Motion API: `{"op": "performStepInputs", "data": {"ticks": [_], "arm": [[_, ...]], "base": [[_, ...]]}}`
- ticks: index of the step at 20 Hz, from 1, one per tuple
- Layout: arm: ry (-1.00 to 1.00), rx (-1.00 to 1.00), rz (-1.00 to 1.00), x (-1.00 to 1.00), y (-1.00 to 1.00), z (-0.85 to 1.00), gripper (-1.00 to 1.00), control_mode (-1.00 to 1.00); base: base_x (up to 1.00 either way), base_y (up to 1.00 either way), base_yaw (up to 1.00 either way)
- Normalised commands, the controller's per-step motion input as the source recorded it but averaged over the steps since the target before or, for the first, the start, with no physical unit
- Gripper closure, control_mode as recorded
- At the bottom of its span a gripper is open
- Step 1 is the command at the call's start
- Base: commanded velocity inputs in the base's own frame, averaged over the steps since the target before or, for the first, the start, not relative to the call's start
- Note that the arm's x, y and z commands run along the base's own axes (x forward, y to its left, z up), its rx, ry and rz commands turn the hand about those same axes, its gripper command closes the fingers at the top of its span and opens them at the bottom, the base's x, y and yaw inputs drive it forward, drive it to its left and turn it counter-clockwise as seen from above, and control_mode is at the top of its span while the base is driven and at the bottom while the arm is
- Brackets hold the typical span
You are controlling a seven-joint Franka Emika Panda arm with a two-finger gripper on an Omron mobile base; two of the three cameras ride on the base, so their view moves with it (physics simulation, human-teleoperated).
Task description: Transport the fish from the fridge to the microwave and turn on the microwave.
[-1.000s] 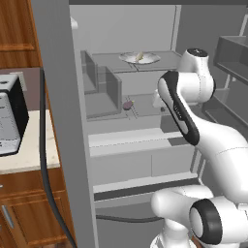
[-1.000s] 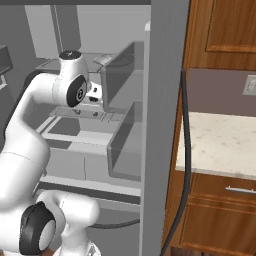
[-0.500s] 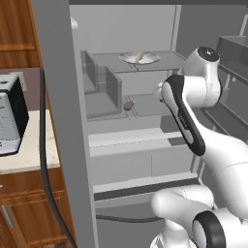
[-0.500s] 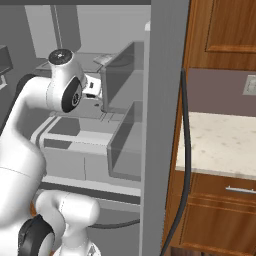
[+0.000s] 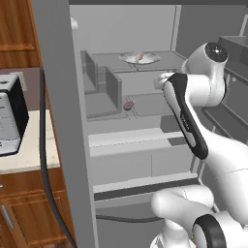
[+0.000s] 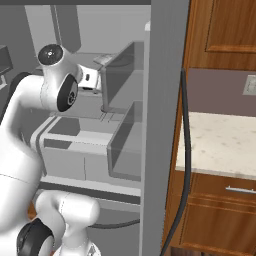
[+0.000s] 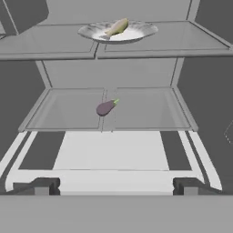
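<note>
We are in front of the open fridge (image 5: 145,160), and our claw (image 7: 116,186) is spread wide with nothing in it; its two dark tips sit far apart at the near edge of the hand view; the fish (image 7: 116,27) lies on a pale plate (image 7: 136,32) on the upper shelf (image 7: 54,45), far back and a bit left of the middle; in the left base view the fish (image 5: 140,57) is up and to the left of our white arm (image 5: 186,116); on the lower shelf (image 7: 150,109) there is a small dark purple eggplant (image 7: 105,108), right in the middle and closer to us; we think that is the big risk, because our claw points more at the eggplant than at the fish, so we could grab the wrong thing if we go straight in; the fish is higher, so we must lift up first, or we may bump the front edge of the upper shelf; the fish looks thin and slippery, so a poor pinch could let it slide off, or we could drag the plate along with it; outside on the left, a toaster (image 5: 9,114) stands on the counter (image 5: 29,155).
</note>
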Motion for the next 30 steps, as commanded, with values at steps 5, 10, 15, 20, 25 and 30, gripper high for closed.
{"op": "performStepInputs", "data": {"ticks": [5,10,15,20,25,30], "arm": [[-0.05,0.0,-0.03,0.13,0.0,0.49,-1.0,-1.0],[-0.09,0.0,0.0,0.25,0.0,0.29,-1.0,-1.0],[-0.02,0.0,0.0,0.44,0.0,0.02,-1.0,-1.0],[-0.01,0.0,-0.01,0.38,0.0,0.12,-1.0,-1.0],[0.0,0.0,-0.03,0.43,0.01,0.1,-1.0,-1.0],[0.0,0.0,-0.03,0.46,0.01,0.0,-1.0,-1.0]], "base": [[0.0,0.0,0.0],[0.0,0.0,0.0],[0.0,0.0,0.0],[0.0,0.0,0.0],[0.0,0.0,0.0],[0.0,0.0,0.0]]}}
